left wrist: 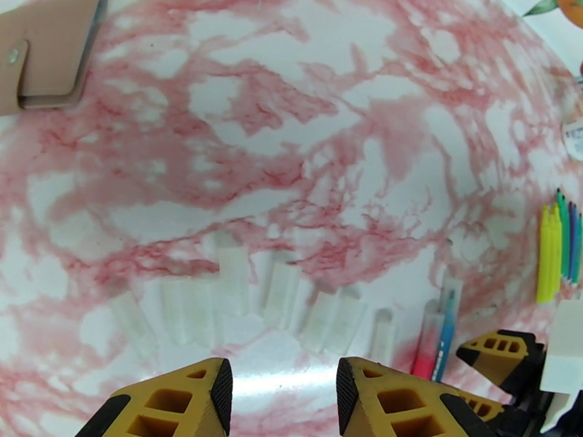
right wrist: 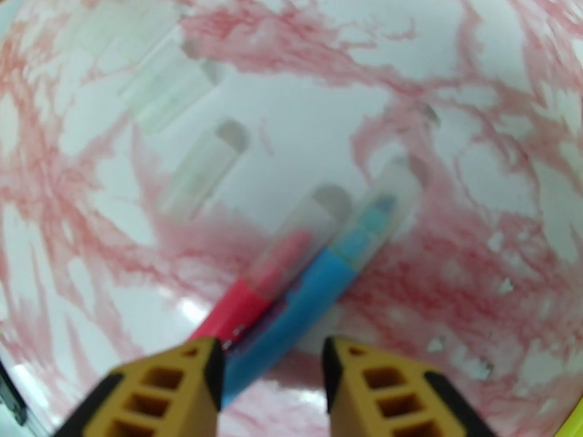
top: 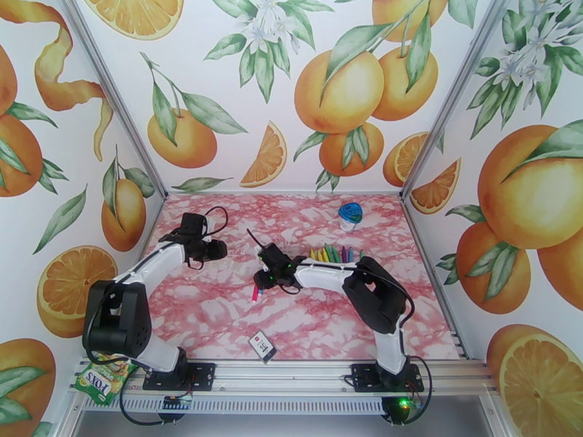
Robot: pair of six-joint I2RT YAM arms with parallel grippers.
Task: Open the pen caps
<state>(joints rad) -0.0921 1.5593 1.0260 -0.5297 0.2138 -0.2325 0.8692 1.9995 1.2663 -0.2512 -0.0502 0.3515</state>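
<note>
Right gripper tilted down open over two pens, left gripper hovering spread

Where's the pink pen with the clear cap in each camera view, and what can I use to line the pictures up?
Top external: pink pen in the middle of the table, slanting down-left from the right gripper.
Left wrist: pink pen at lower right, beside the blue pen.
Right wrist: pink pen at bottom centre, beyond the gripper's left fingertip, pointing up-right.
Shared landmark: the right gripper, next to the pen in every view.
</note>
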